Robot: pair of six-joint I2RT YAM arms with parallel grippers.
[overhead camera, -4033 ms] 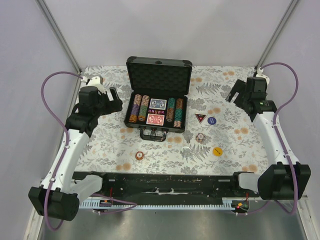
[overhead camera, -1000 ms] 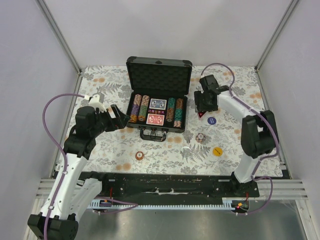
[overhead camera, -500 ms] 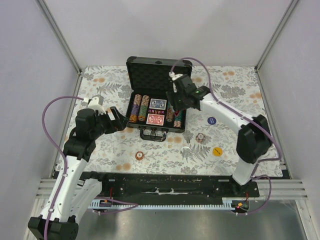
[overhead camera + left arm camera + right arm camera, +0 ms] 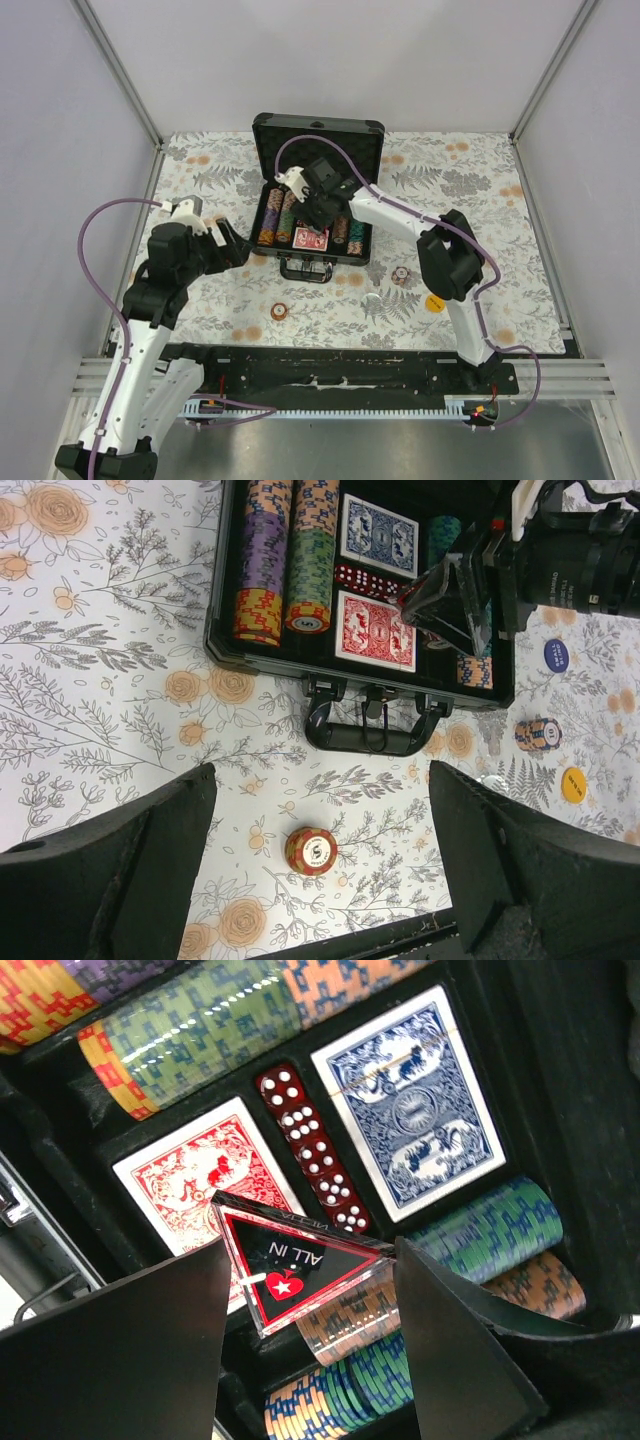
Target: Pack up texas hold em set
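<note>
The black case (image 4: pixel 318 140) lies open at the table's middle back, with rows of striped chips (image 4: pixel 190 1020), a red deck (image 4: pixel 200 1192), a blue deck (image 4: pixel 405 1110) and dark red dice (image 4: pixel 312 1150) in its foam. My right gripper (image 4: pixel 318 215) hovers over the case's right half, shut on a clear triangular "ALL IN" button (image 4: pixel 300 1260) held by its corners. My left gripper (image 4: pixel 315 825) stands open left of the case, near a loose red chip stack (image 4: pixel 311 850) in front of the case handle (image 4: pixel 375 730); nothing is between its fingers.
On the flowered cloth right of the case lie a small chip stack (image 4: pixel 537 735), a blue round button (image 4: pixel 556 654), a yellow round button (image 4: pixel 572 784) and a small silvery piece (image 4: pixel 372 298). The black base rail (image 4: pixel 330 365) runs along the near edge.
My right arm has swung left from the table beside the case to above the case's trays, carrying the triangular button. The left arm has shifted a short way towards the near edge.
</note>
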